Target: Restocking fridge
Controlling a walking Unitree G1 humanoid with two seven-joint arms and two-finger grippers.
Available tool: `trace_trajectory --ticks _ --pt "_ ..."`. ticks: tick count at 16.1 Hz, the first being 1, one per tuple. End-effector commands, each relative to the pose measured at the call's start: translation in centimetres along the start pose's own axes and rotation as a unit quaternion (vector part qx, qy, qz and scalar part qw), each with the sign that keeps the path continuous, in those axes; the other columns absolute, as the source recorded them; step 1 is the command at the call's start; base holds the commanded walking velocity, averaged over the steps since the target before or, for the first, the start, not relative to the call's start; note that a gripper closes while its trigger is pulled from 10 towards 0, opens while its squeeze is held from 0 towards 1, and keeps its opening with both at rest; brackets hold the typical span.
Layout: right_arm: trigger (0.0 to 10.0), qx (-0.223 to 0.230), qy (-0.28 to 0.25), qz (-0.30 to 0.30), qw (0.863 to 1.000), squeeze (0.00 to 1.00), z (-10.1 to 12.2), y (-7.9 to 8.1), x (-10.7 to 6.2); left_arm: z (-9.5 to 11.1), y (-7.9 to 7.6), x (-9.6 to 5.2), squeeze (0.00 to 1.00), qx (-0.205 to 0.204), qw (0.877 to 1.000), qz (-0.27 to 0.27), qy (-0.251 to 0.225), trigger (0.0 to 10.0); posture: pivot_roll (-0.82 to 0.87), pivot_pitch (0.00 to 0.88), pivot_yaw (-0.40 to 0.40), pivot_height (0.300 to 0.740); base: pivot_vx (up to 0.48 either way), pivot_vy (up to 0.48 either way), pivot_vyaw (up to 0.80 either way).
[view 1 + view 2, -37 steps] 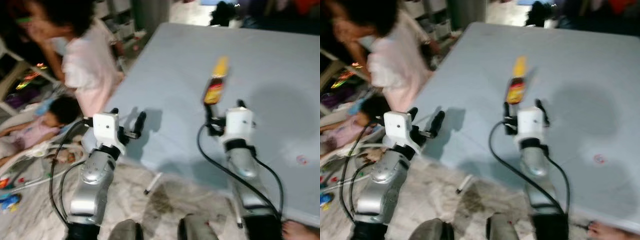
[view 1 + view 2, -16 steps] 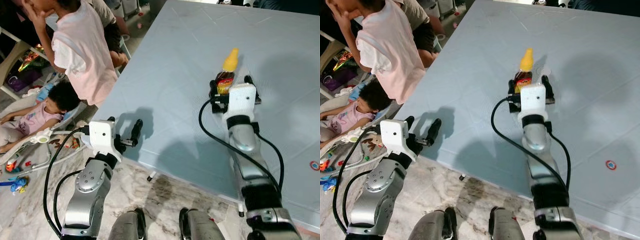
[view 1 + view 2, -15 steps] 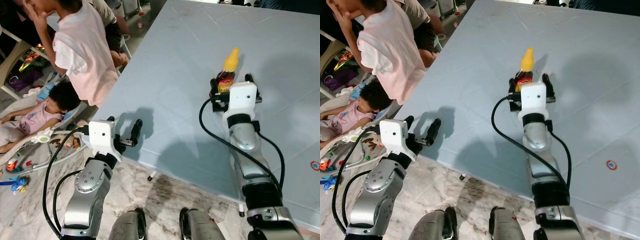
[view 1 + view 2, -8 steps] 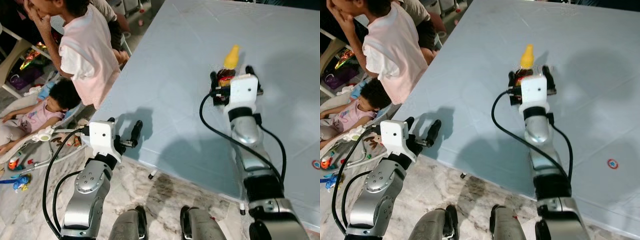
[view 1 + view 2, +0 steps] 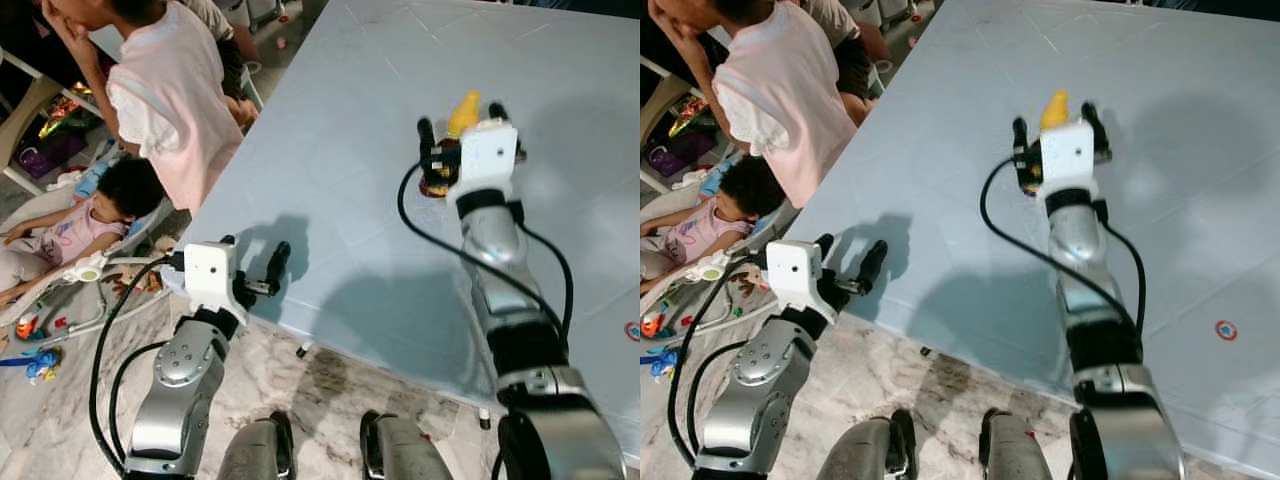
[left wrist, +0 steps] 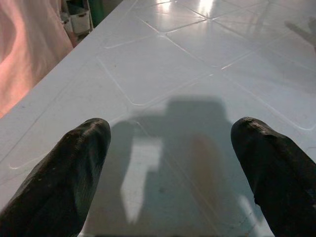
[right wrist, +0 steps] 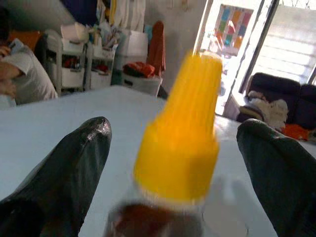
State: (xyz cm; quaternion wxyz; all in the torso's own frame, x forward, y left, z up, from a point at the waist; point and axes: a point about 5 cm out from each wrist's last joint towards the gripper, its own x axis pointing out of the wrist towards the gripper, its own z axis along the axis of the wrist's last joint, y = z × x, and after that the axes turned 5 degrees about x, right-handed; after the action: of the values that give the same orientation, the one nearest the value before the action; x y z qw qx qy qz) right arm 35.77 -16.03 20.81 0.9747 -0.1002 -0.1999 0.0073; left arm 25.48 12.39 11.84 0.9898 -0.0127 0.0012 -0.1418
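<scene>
A brown sauce bottle point(image 5: 438, 182) with a yellow cap point(image 7: 180, 143) stands upright on the pale blue table point(image 5: 340, 140). My right gripper point(image 5: 460, 117) is open at cap height, one black finger on each side of the bottle. In the right wrist view the fingers point(image 7: 64, 168) stand apart from the cap, with gaps on both sides. My left gripper point(image 5: 255, 255) is open and holds nothing. It hovers over the table's near left corner, and its fingers point(image 6: 64, 173) are spread wide above the bare top.
A person in a pink shirt point(image 5: 170, 90) stands by the table's left edge. A child point(image 5: 80, 230) lies in a bouncer seat on the floor at the left, among toys. A small round red and blue mark point(image 5: 630, 330) lies at the table's right. My feet point(image 5: 330, 450) stand on marble floor.
My right arm has stretched forward, so its fingers now flank the bottle's cap instead of sitting just behind the bottle. The left arm has moved too, and its gripper is a little lower.
</scene>
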Motion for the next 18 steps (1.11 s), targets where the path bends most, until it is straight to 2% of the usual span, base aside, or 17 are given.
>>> trace_trajectory --ticks 1,2,4,16,18 --pt "10.0 0.002 0.0 0.008 1.0 0.0 -0.1 0.3 0.1 -0.2 0.1 -0.2 0.0 0.007 1.0 0.002 0.007 10.0 -0.01 0.212 0.083 0.74 0.0 0.0 0.0" --pt "10.0 0.002 -0.001 0.008 1.0 0.0 -0.1 0.3 0.1 -0.2 0.1 -0.1 0.0 0.007 1.0 0.002 0.007 10.0 -0.01 0.211 0.082 0.74 0.0 0.0 0.0" --pt "0.0 0.009 -0.007 0.015 1.0 0.0 0.1 0.5 0.3 -0.2 0.1 -0.1 0.0 0.007 1.0 0.003 0.008 10.0 -0.01 0.21 0.08 0.74 0.0 0.0 0.0" --pt "0.0 0.025 -0.012 0.029 0.999 0.0 0.5 1.3 0.3 -0.4 -0.1 0.4 0.0 0.008 1.0 0.002 0.009 10.0 -0.02 0.193 0.071 0.74 0.0 0.0 0.0" --pt "0.0 0.039 -0.005 0.03 0.999 0.0 0.6 1.5 0.0 -0.5 -0.2 0.4 0.0 0.01 1.0 0.002 0.01 10.0 -0.02 0.183 0.07 0.74 0.0 0.0 0.0"
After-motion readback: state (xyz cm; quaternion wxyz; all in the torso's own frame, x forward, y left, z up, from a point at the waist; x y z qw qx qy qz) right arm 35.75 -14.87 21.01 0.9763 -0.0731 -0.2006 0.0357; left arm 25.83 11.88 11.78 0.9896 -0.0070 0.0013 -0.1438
